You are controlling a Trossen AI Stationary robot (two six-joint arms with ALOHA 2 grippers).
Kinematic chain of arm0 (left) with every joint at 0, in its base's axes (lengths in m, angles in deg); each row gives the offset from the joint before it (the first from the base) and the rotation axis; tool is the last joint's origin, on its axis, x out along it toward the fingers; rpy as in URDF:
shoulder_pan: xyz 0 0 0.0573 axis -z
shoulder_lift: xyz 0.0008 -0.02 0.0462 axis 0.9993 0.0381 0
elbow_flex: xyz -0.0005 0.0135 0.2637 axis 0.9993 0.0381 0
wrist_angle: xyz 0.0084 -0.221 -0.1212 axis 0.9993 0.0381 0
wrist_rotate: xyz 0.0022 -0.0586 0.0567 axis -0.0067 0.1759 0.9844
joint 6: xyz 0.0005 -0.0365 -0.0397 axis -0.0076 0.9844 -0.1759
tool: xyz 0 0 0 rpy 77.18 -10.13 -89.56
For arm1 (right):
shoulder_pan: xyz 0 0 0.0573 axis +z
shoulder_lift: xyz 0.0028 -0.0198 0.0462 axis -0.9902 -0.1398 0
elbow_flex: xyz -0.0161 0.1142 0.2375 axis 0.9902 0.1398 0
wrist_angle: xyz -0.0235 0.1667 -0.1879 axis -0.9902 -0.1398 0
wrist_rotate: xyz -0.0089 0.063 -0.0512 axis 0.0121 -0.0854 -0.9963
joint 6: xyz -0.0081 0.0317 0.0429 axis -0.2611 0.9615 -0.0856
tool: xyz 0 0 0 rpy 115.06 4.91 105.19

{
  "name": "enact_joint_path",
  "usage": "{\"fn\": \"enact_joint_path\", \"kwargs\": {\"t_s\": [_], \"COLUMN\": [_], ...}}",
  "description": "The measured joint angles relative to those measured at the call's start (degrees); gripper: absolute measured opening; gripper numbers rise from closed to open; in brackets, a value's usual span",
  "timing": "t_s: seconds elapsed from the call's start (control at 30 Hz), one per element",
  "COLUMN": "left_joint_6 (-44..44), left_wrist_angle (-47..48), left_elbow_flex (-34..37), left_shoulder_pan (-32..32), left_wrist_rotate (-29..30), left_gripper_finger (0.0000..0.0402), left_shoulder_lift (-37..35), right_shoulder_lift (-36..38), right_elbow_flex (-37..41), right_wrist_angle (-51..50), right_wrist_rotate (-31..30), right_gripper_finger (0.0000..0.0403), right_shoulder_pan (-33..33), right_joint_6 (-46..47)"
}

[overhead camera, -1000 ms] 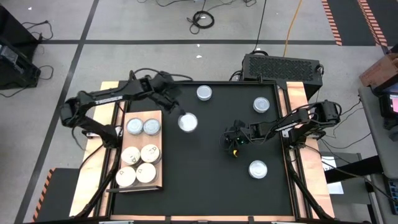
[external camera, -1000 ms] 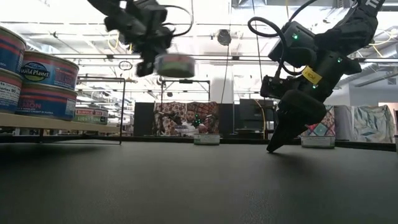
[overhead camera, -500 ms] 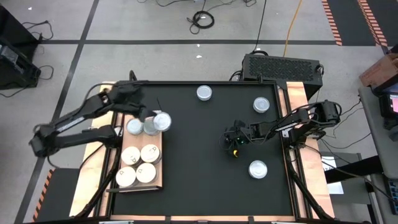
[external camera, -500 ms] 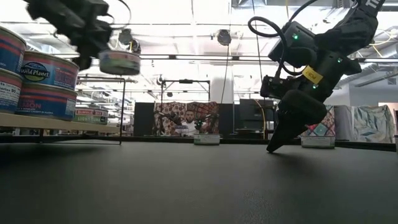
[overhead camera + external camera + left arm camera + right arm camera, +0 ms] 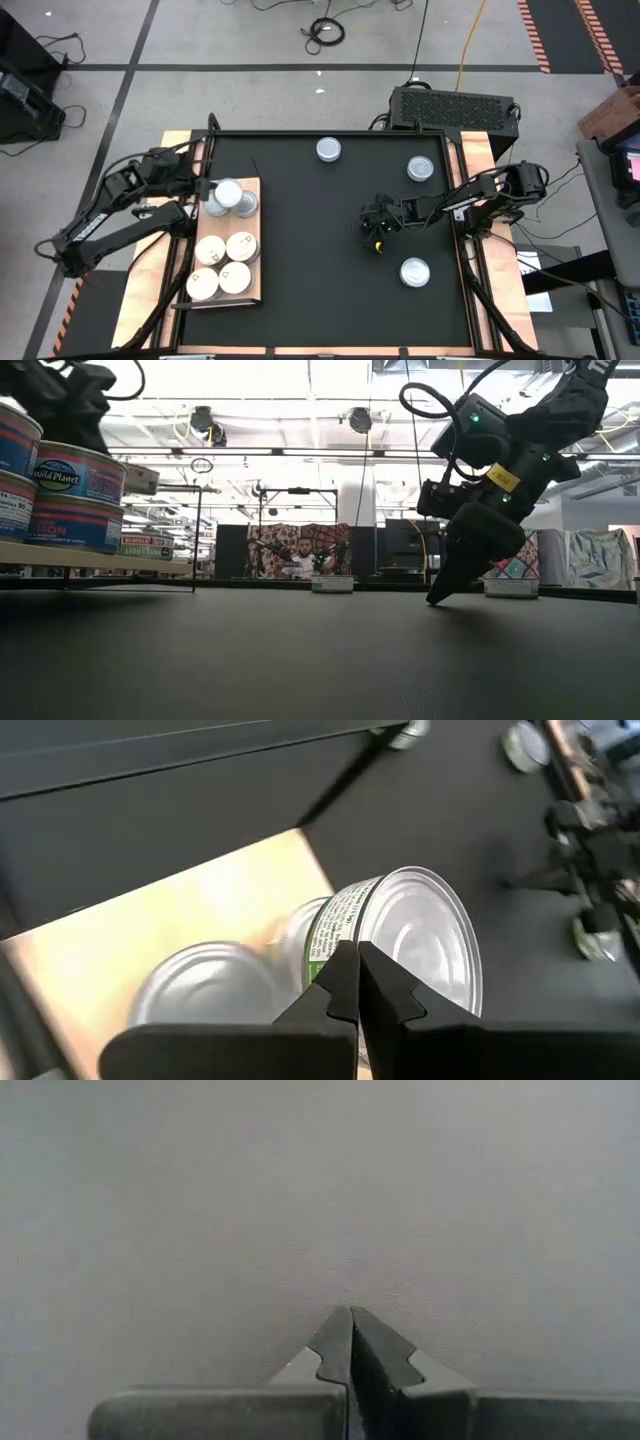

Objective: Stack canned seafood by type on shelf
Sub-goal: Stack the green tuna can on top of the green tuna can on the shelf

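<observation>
My left gripper (image 5: 355, 960) is shut on a silver-topped can (image 5: 228, 192) with a green label. It holds this can in the air over the far end of the wooden shelf (image 5: 255, 290). Two silver-topped cans (image 5: 245, 207) lie on the shelf below it, and several cream-topped cans (image 5: 225, 262) lie nearer. Three more silver cans (image 5: 328, 150) (image 5: 420, 168) (image 5: 414, 271) lie on the black mat. My right gripper (image 5: 378, 241) is shut at mid-mat, pointing down, with nothing between its fingers. My left gripper pinches the can's rim (image 5: 345, 930) between its two fingertips, one on the label side and one on the lid side. The fingers slant down from the table's left. The can sits tilted and lifted clear above the silver cans on the shelf. My right gripper's tips (image 5: 434, 598) are at the mat; whether they touch it I cannot tell.
The black mat (image 5: 320, 290) has free room in its middle and near part. In the low view, stacked cans (image 5: 70, 495) on the shelf fill the left side. A black box (image 5: 455, 105) stands beyond the table's far right corner.
My left gripper has carried the silver can from above the mat toward the table's left edge, so that it now hangs over the shelf's far end. The wrist has rolled and tipped on the way, and the can has tilted. The fingers stayed shut on the can throughout.
</observation>
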Motion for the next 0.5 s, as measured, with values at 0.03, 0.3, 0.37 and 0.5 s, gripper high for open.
{"fn": "enact_joint_path", "kwargs": {"t_s": [0.03, 0.3, 0.37, 0.5], "left_joint_6": [0.43, 1.84, 1.24, -1.07], "left_wrist_angle": [0.84, 6.97, 6.93, 8.77], "left_elbow_flex": [0.00, 0.04, 0.34, 0.42], "left_shoulder_pan": [-0.04, -0.15, -0.15, -0.15], "left_wrist_rotate": [1.08, 8.56, 8.78, 9.81], "left_gripper_finger": [0.0000, 0.0000, 0.0000, 0.0000], "left_shoulder_lift": [-0.67, -3.64, -3.67, -3.65], "right_shoulder_lift": [0.00, 0.00, 0.00, 0.02], "right_elbow_flex": [0.00, 0.00, 0.00, -0.07], "right_wrist_angle": [0.04, 0.10, 0.12, 0.16], "right_wrist_rotate": [0.00, -0.04, -0.07, 0.13], "right_gripper_finger": [0.0000, 0.0000, 0.0000, 0.0000], "right_shoulder_pan": [0.01, 0.01, 0.01, 0.01], "right_joint_6": [-0.02, -0.44, -0.44, -0.39]}}
